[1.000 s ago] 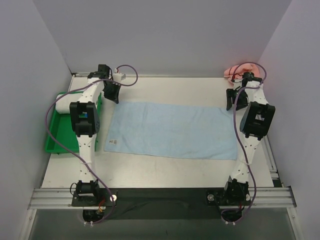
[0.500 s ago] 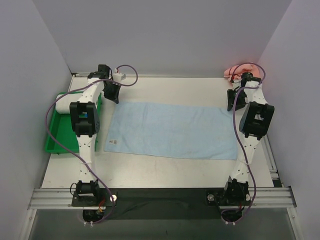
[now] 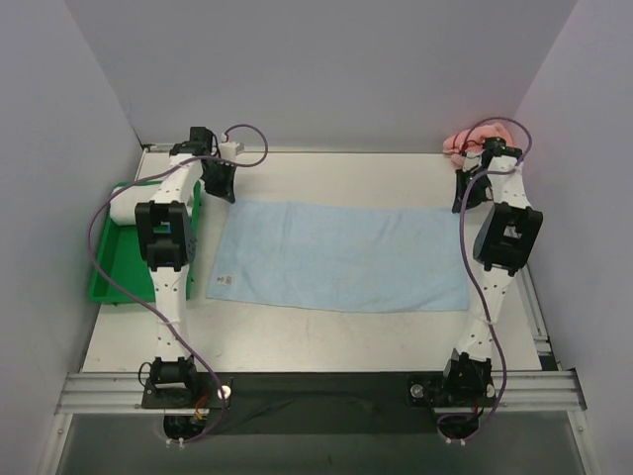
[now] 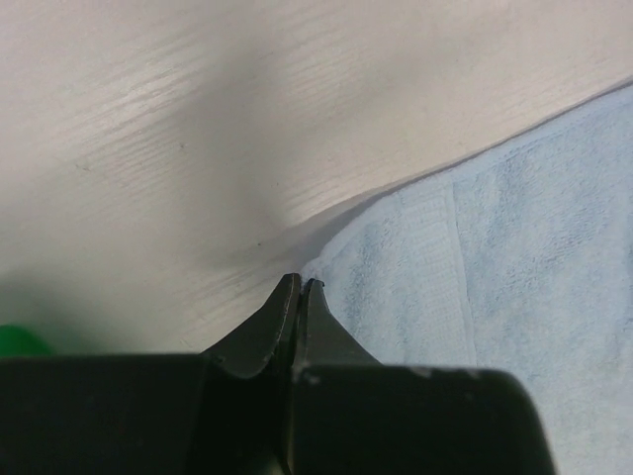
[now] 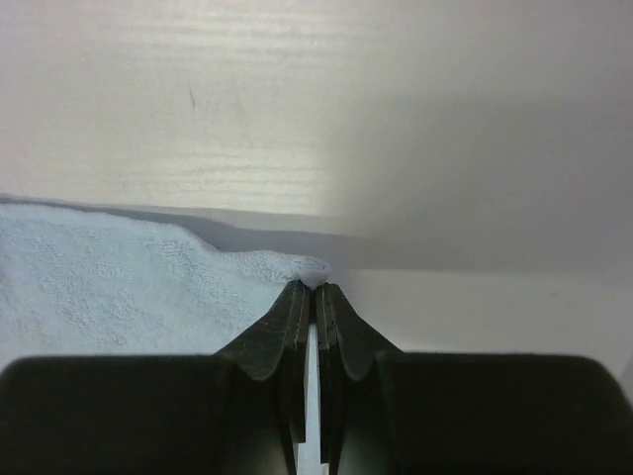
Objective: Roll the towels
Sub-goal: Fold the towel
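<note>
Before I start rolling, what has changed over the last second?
The right gripper edged toward the back wall and closed on the far right corner of the blue towel. The left gripper stayed shut on the far left corner. The towel still lies flat; the pink towel and green tray haven't moved.

Left arm [image 3: 166, 237] and right arm [image 3: 506, 237] stretch forward, left gripper [image 4: 300, 287] and right gripper [image 5: 316, 289] both pinched closed.
</note>
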`<state>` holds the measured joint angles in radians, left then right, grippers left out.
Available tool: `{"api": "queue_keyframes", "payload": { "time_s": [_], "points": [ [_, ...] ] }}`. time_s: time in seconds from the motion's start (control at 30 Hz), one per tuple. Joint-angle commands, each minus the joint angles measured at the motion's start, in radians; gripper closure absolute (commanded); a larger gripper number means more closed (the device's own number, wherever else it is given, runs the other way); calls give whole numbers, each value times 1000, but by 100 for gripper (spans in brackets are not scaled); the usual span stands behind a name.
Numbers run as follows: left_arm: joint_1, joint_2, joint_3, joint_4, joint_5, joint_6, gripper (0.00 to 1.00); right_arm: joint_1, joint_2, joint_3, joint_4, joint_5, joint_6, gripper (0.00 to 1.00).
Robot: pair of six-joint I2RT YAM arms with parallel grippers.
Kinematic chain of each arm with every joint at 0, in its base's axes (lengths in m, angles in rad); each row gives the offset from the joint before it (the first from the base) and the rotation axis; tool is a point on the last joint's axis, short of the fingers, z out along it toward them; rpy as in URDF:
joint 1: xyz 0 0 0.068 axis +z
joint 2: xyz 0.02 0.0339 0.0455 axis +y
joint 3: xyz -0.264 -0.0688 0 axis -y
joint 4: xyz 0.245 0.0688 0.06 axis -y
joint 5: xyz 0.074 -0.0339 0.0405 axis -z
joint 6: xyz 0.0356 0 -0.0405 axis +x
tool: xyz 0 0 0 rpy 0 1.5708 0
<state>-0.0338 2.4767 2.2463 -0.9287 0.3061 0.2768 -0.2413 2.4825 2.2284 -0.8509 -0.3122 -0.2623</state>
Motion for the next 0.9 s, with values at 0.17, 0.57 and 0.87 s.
{"api": "queue_keyframes", "payload": {
  "time_s": [0.17, 0.57, 0.87],
  "points": [
    [86, -71, 58, 125, 169, -163, 100, -81, -114, 108, 139, -65, 133, 100],
    [130, -291, -217, 143, 303, -38, 100, -96, -308, -143, 139, -185, 89, 100],
    [196, -510, -491, 52, 360, 96, 100, -144, -432, -225, -16, -189, -47, 100]
  ]
}}
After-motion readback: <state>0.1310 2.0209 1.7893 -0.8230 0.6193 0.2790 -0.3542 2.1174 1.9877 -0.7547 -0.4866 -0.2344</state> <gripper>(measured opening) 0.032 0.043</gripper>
